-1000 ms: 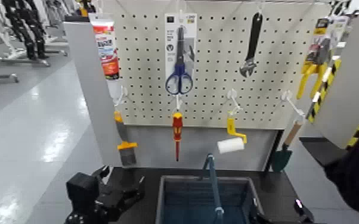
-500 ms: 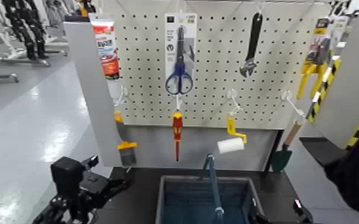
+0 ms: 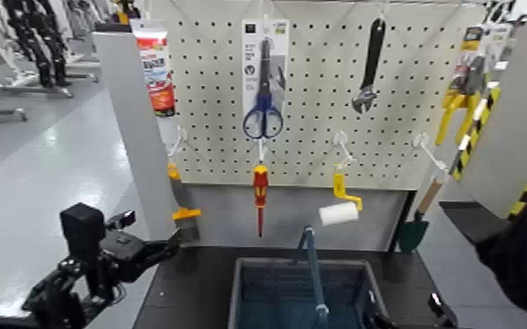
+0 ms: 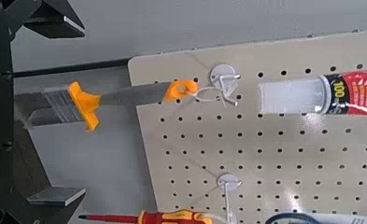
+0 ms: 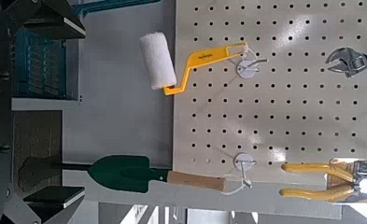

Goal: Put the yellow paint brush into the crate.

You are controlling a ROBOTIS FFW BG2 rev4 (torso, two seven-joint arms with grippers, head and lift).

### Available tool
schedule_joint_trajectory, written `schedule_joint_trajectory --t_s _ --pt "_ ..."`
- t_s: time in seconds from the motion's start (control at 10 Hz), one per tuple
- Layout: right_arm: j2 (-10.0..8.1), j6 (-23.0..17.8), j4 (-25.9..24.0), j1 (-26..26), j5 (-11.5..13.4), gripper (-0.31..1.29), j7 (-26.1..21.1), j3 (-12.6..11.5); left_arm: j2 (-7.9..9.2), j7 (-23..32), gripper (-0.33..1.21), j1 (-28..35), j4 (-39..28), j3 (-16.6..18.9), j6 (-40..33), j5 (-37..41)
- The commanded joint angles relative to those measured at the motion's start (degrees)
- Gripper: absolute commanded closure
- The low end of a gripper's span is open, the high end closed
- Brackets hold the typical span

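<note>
The yellow paint brush (image 3: pixel 186 215) hangs bristles-down from a hook at the left end of the pegboard (image 3: pixel 319 96), next to a grey post. My left gripper (image 3: pixel 164 248) sits just below and left of the bristles, open and holding nothing. In the left wrist view the brush (image 4: pixel 125 94) lies straight ahead between the wide-apart fingers (image 4: pixel 50 17). The blue-grey crate (image 3: pixel 258 262) stands on the dark table below the board, its blue handle up. My right gripper (image 5: pixel 41 105) waits low at the right, open, with the crate (image 5: pixel 41 61) beside it.
On the pegboard hang a sealant tube (image 3: pixel 155 66), blue scissors (image 3: pixel 263 87), a wrench (image 3: pixel 369 66), a red-and-yellow screwdriver (image 3: pixel 260 197), a white paint roller (image 3: pixel 340 210), a green trowel (image 3: pixel 416 229) and yellow pliers (image 3: pixel 458 109). The grey post (image 3: pixel 140 140) stands left of the brush.
My left arm has swung left and risen, bringing its gripper from beside the crate up toward the brush's bristles. The jaws stayed open. The brush and crate have not moved.
</note>
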Motion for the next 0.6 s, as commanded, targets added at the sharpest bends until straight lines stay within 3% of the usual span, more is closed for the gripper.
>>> schedule_joint_trajectory --t_s 0.1,0.6 --pt "0.02 -0.3 0.1 -0.1 -0.2 0.12 0.0 0.1 1.26 -3.0 0.11 -4.2 3.9 -0.2 1.1 2.0" --pt "-0.07 -0.7 0.6 -0.5 -0.5 0.12 0.0 0.5 4.25 -9.2 0.11 -13.2 13.4 -3.7 1.7 5.6"
